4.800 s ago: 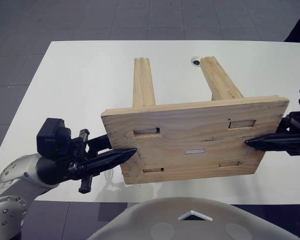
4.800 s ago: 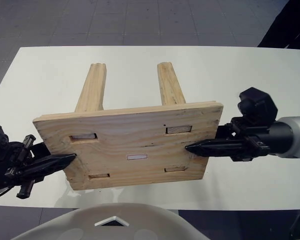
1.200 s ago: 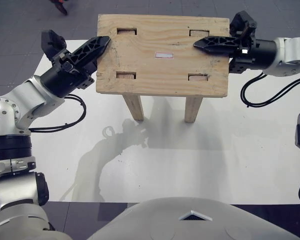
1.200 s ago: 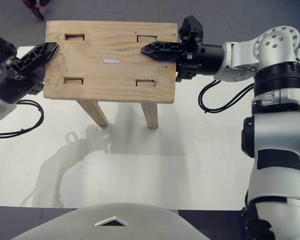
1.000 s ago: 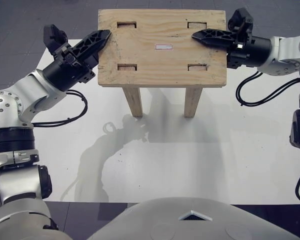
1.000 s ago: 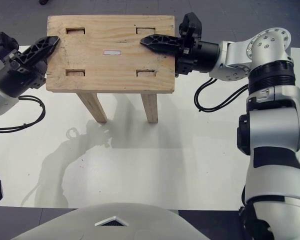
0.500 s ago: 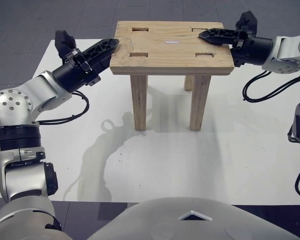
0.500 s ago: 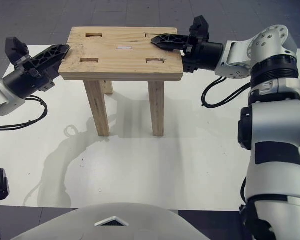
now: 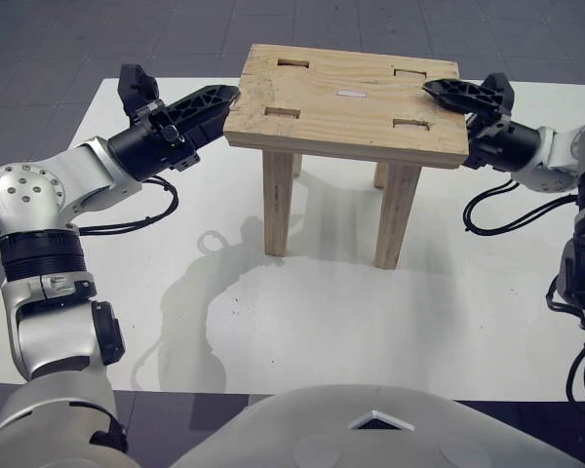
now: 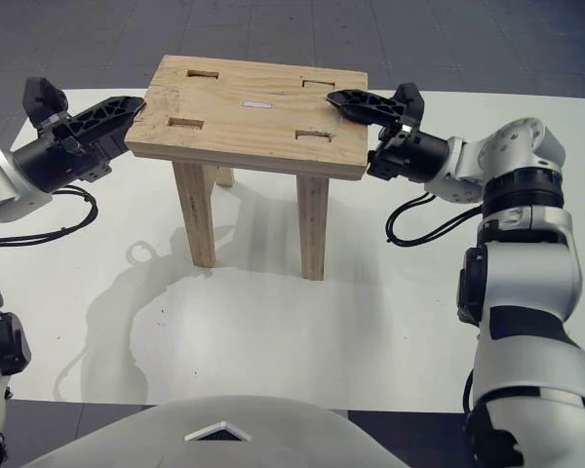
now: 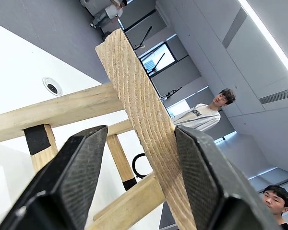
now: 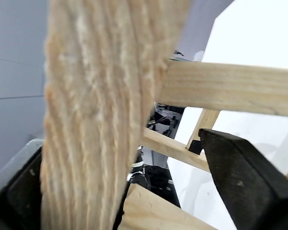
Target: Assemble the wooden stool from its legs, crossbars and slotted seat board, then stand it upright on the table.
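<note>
The assembled wooden stool stands upright on the white table (image 9: 302,322), its slotted seat board (image 9: 346,107) on top and its front legs (image 9: 278,200) (image 9: 393,214) down on the surface. My left gripper (image 9: 219,102) is at the seat's left edge. In the left wrist view its fingers (image 11: 72,177) straddle the board (image 11: 144,110), open, with a gap on one side. My right gripper (image 9: 447,97) is at the seat's right edge. It is also open, with one finger (image 12: 240,172) well clear of the board (image 12: 101,105). Crossbars (image 12: 230,86) run under the seat.
A round cable hole (image 11: 52,87) sits in the table behind the stool. Free white surface lies in front of the stool and on both sides of it. Black cables (image 9: 127,229) hang from both forearms above the table.
The stool swung from lying with its seat toward me to standing on its legs. In the last half second it settled slightly rightward and my right arm dropped lower.
</note>
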